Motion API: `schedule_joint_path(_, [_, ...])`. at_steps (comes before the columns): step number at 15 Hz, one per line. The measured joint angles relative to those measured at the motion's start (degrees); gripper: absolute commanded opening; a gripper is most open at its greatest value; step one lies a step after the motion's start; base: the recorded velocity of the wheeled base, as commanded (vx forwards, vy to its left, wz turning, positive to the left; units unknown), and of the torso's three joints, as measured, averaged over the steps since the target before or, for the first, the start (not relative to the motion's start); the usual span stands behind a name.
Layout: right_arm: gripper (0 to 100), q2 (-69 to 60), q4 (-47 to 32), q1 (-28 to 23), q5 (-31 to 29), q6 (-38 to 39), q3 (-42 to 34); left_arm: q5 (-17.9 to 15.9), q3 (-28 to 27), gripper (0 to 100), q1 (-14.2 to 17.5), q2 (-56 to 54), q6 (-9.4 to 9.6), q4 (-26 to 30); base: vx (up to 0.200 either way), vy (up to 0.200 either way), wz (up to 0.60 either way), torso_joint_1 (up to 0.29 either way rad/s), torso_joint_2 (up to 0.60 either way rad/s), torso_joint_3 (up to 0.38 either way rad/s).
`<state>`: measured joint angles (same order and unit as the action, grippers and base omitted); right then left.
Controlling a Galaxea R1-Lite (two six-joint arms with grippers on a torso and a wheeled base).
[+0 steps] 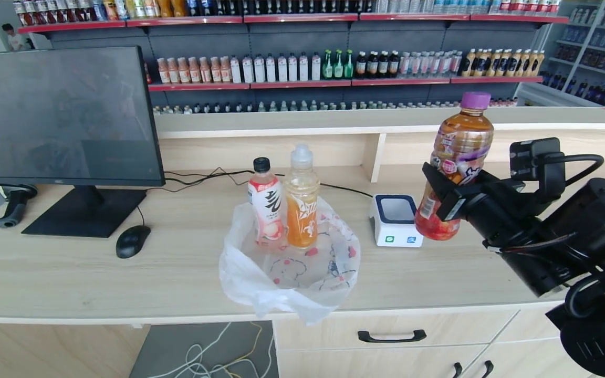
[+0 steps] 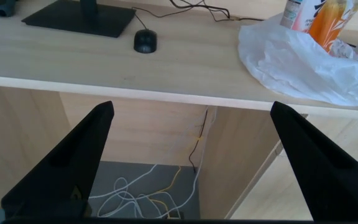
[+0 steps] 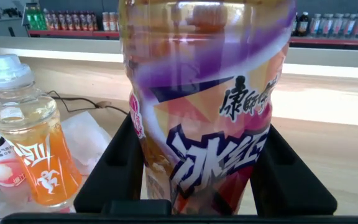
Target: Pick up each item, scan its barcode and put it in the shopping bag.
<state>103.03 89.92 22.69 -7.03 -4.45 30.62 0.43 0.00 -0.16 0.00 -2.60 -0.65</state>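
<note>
Right gripper point(image 1: 447, 191), fingers clamped around the middle of the tea bottle point(image 1: 462, 142) at frame right, could let it tilt and miss the scanner point(image 1: 393, 210), apparently alongside; left gripper point(image 2: 191, 112) gapes open.
</note>
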Motion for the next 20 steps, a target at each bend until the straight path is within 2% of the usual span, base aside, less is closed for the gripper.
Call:
schedule_joint_path(2, [0,0.1,0.1,0.2,0.2,0.0,0.0,0.0,0.0,100,0.0,0.0,0.00,0.0,0.000,0.000,0.00,0.000,0.00,0.000])
schedule_joint_path(7, [0,0.2,0.3,0.5,-0.1,0.0,0.0,0.0,0.0,100,0.0,0.0,0.00,0.0,0.000,0.000,0.60,0.000,0.00,0.002])
schedule_joint_path(9, [0,0.2,-0.1,0.7,0.1,-0.1,-0.7,0.0,0.0,100,-0.1,0.0,-0.02,0.0,0.000,0.000,0.00,0.000,0.00,0.000])
schedule_joint_path(14, [0,0.2,-0.1,6.2,0.1,0.0,-3.9,0.0,0.0,100,0.0,0.0,-0.02,0.0,0.000,0.000,0.00,0.000,0.00,0.000])
schedule_joint_path(20, [0,2.2,0.0,8.8,0.1,7.4,-6.9,0.0,0.0,100,0.0,0.0,-0.02,0.1,0.000,0.000,0.00,0.000,0.00,0.000])
